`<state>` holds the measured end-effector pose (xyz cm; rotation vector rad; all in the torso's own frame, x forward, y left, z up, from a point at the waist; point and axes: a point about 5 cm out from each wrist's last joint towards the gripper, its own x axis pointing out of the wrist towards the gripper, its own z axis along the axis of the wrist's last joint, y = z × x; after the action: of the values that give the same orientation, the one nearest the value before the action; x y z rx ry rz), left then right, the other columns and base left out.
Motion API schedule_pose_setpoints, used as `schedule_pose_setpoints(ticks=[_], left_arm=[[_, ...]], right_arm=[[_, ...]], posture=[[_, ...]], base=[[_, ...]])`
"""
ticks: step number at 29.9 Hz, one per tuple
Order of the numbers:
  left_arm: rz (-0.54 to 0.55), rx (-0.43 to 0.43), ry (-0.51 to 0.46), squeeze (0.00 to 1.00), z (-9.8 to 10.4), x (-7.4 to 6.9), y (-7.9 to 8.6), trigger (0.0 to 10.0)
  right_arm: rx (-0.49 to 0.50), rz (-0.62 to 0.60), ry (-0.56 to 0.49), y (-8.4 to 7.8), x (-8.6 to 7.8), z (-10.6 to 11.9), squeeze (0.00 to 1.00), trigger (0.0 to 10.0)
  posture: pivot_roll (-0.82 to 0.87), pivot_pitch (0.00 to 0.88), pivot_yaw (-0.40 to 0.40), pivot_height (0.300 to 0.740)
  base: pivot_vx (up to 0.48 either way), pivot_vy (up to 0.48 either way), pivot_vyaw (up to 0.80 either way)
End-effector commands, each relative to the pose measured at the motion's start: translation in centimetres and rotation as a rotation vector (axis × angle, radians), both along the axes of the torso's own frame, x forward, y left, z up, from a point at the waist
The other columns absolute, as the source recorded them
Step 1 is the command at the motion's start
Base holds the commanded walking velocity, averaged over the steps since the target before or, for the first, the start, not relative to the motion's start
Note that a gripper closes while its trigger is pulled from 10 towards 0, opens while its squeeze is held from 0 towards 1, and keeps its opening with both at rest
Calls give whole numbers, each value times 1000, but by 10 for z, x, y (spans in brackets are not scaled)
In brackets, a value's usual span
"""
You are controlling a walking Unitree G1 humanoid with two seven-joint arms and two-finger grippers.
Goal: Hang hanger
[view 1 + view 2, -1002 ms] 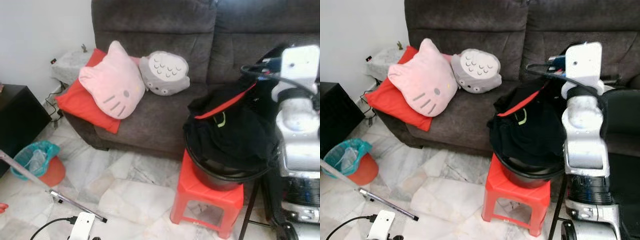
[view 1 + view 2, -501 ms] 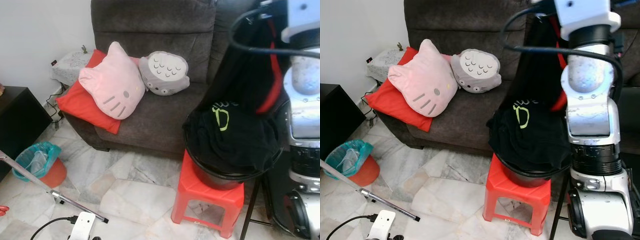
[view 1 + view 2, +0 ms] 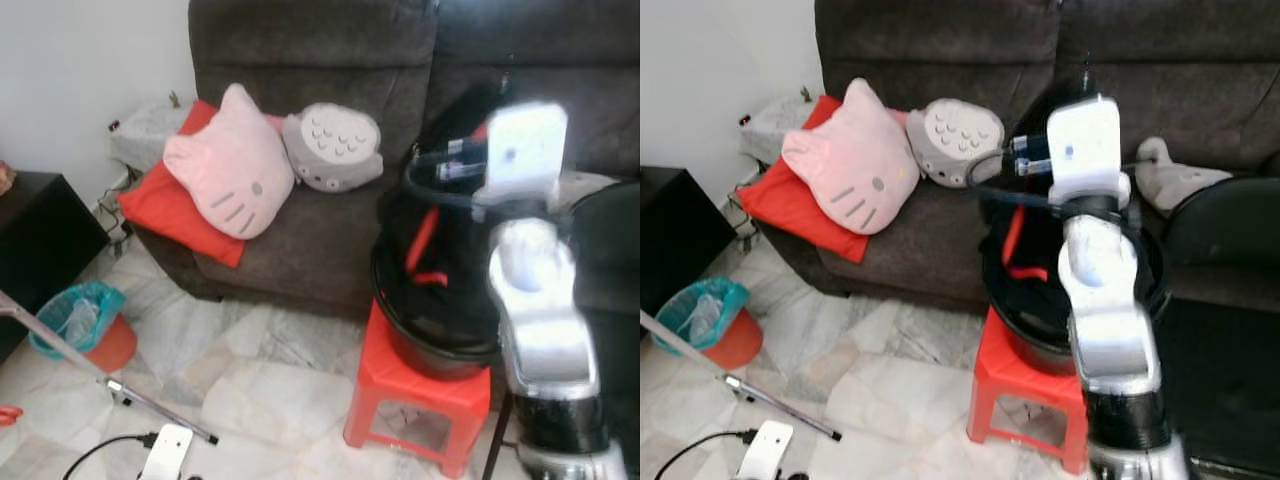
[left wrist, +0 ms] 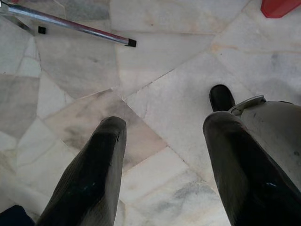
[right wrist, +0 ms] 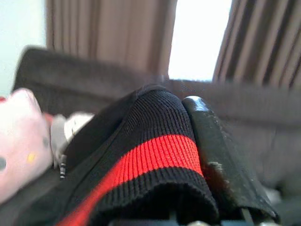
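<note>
One right gripper (image 5: 188,155) clamps the black garment (image 3: 1025,250) over the bucket (image 3: 1040,345); lifting it straight avoids snagging; left gripper (image 4: 162,141) hangs spread.

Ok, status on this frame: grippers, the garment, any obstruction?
Right gripper shut on black garment over the black tub. Left gripper open, idle above floor. No hanger seen.

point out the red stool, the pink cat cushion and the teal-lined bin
red stool (image 3: 425,395), left eye view, its seat edge
pink cat cushion (image 3: 228,165), left eye view, its face
teal-lined bin (image 3: 75,318), left eye view, its bag liner
</note>
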<state>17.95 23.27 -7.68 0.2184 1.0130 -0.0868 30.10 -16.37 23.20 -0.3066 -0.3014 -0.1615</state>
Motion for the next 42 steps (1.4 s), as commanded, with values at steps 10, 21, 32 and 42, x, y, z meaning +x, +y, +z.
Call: schedule_pose_setpoints(ticks=[10,21,32,42], left_arm=[[16,3,19,0,-1,-5,5,10000],[14,6,23,0,-2,-7,6,10000],[12,5,21,0,-2,-7,5,10000],[11,7,21,0,-1,-7,7,10000]], right_arm=[[89,41,50,23,-10,-13,0,10000],[85,42,73,26,-7,-18,0,10000],[72,34,73,24,-6,-19,0,10000],[62,30,78,25,-6,-20,0,10000]], posture=[[-73,0,104,740],[-66,0,105,740],[-74,0,100,740],[-74,0,115,740]], base=[[-74,0,0],[-247,0,0],[-253,0,0],[-254,0,0]])
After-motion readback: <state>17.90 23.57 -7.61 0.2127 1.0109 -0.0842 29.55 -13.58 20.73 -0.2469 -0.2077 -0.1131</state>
